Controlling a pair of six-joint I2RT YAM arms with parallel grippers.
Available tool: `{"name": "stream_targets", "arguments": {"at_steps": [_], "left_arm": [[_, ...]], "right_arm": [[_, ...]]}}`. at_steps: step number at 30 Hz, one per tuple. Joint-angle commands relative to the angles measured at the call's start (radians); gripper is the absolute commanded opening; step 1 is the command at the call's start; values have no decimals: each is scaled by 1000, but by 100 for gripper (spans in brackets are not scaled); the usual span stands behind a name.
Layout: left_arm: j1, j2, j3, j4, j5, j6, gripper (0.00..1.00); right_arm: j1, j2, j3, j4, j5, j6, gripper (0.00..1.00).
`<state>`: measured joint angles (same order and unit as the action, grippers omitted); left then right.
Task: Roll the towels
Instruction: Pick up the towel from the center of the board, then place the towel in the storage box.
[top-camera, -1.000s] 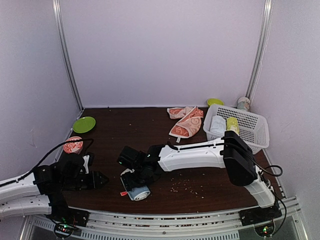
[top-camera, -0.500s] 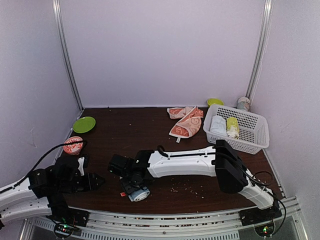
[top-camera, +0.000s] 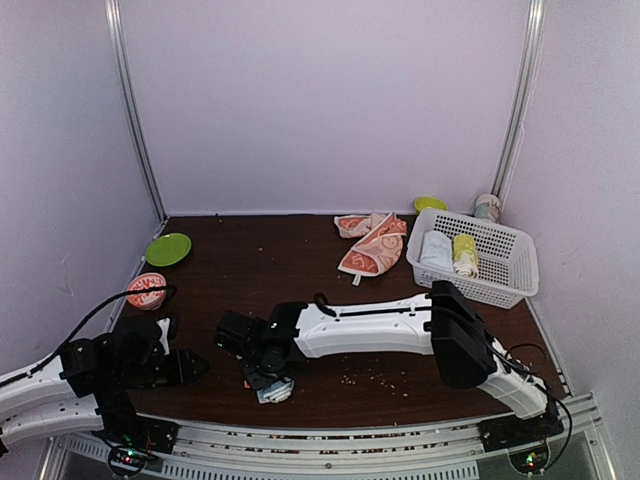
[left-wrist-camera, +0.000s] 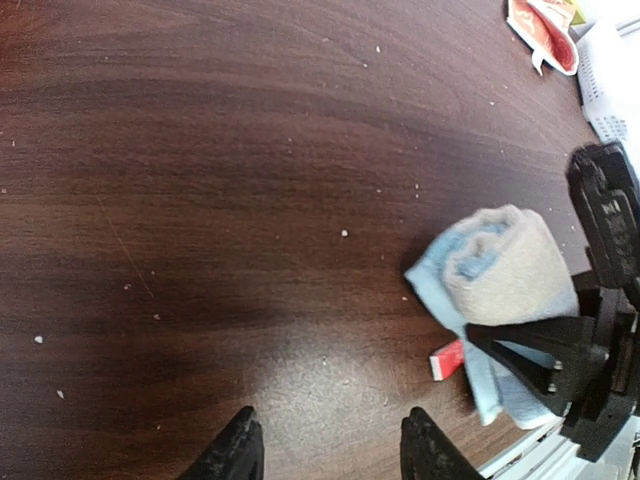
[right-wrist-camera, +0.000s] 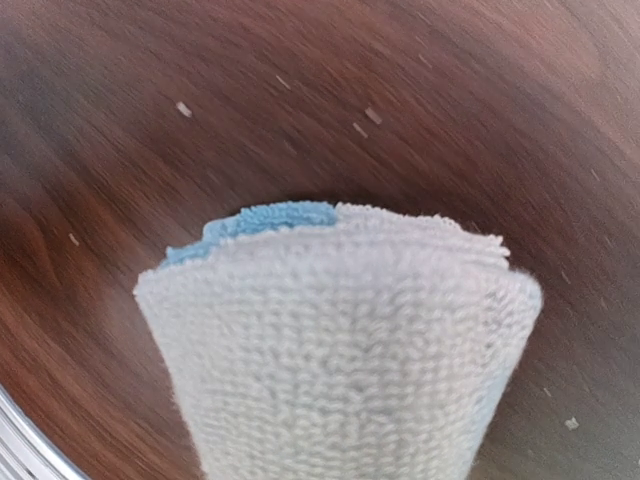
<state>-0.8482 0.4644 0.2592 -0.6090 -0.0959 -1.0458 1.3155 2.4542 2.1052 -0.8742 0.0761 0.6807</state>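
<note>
light: soft, even | glare: pale sheen on table (left-wrist-camera: 330, 380) | right wrist: background blurred

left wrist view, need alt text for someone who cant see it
A rolled light blue towel lies on the dark wooden table at right, pinched at its lower end by the right gripper. The left gripper stands open and empty at the bottom edge; an orange towel and a white basket peek in at top right.

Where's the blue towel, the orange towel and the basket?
blue towel (left-wrist-camera: 515, 270): left wrist view, rolled middle.
orange towel (top-camera: 375, 248): top view, its middle.
basket (top-camera: 480, 287): top view, front wall.
</note>
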Motion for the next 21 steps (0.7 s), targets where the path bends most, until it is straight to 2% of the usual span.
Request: {"name": "stream_targets", "arguments": {"at_steps": [1, 5, 11, 15, 21], "left_arm": [[-5, 27, 16, 21, -24, 3, 48], [-5, 83, 17, 72, -25, 11, 48], [-5, 253, 78, 192, -16, 52, 48], [-5, 406, 132, 259, -9, 101, 48], [-4, 652, 258, 298, 7, 181, 48]], "right_arm": [[-47, -155, -211, -114, 61, 2, 0], [-160, -418, -352, -108, 135, -36, 0], [-363, -686, -370, -226, 268, -148, 0], [-569, -782, -398, -214, 278, -215, 0], [-877, -757, -416, -154, 231, -261, 0]]}}
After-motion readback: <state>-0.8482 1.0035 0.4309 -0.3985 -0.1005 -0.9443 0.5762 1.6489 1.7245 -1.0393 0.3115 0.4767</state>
